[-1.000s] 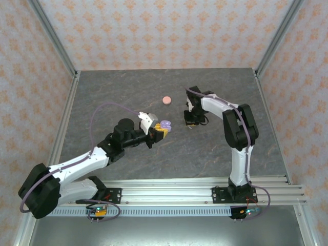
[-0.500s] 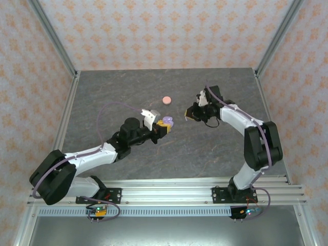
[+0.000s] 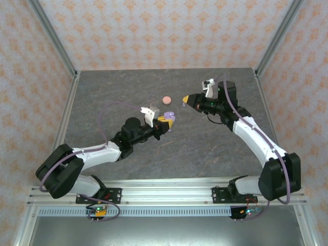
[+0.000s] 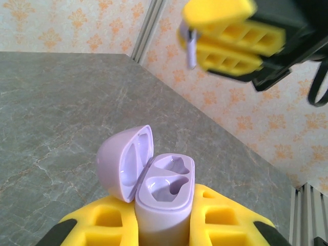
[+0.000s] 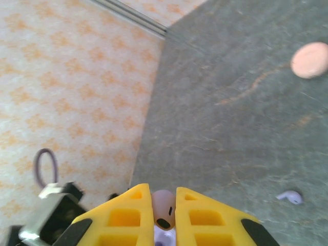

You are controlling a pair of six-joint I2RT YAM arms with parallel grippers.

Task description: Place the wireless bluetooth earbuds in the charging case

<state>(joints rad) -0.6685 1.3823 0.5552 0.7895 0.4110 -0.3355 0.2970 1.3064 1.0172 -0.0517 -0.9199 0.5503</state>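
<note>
Above grey table (image 3: 128,87), holds open case (image 4: 165,189) tight in left gripper (image 3: 165,122) for loading. Pinches earbud (image 4: 190,47) in right gripper (image 3: 188,100), ready to drop in.

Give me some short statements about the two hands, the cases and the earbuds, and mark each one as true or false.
1. The left hand holds the lilac case with its lid open. True.
2. Both wells of this case hold earbuds. False: both are empty.
3. The right hand grips an earbud between its fingers. True.
4. The pink case is held in the right hand. False: it lies on the table.
5. A second earbud lies loose on the table. True.
</note>
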